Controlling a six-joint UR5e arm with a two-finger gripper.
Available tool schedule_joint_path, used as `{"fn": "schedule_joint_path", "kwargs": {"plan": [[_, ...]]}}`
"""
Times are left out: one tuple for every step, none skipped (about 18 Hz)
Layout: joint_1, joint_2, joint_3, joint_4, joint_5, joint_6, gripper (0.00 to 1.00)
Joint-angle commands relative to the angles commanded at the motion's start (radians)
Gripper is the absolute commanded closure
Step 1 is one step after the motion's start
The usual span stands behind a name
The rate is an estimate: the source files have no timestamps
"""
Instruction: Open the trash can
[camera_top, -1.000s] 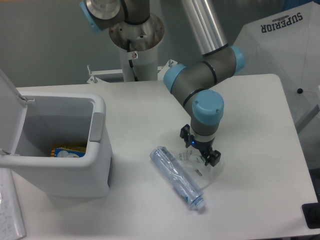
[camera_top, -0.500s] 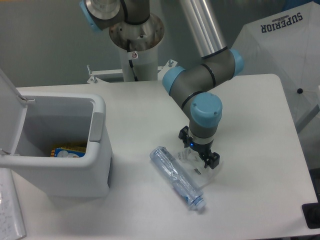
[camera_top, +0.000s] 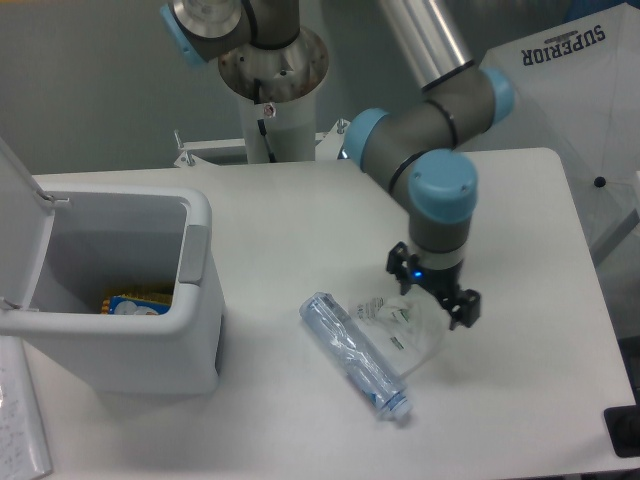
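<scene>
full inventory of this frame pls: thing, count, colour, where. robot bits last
trash can: 1, white with a grey push tab, left side of table, lid open and tipped up at far left
packaging inside trash can: 1 visible, blue and yellow, at the bottom
plastic bottle: 1, clear, lying on its side at centre front of table
crumpled clear wrapper: 1, transparent, beside the bottle, below the tool
table: 1, white
white cover printed SUPERIOR: 1, upper right, behind table
dark object: 1, black, bottom right edge, cut off
paper sheet: 1, white, bottom left edge
robot arm: 1, grey with blue caps
tool: 1, black, above the wrapper, holding nothing; finger state unclear
</scene>
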Motion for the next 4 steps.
{"fn": "schedule_joint_path", "kwargs": {"plan": [[-0.002, -0.003, 0.031, -0.047, 0.0, 0.0, 0.0], [0.0, -0.006, 0.072, -0.106, 0.0, 0.002, 0.0], [0.002, -0.012, 0.116, -0.162, 0.0, 0.012, 0.0], [0.002, -0.021, 0.158, -0.21, 0.003, 0.041, 0.0]]}}
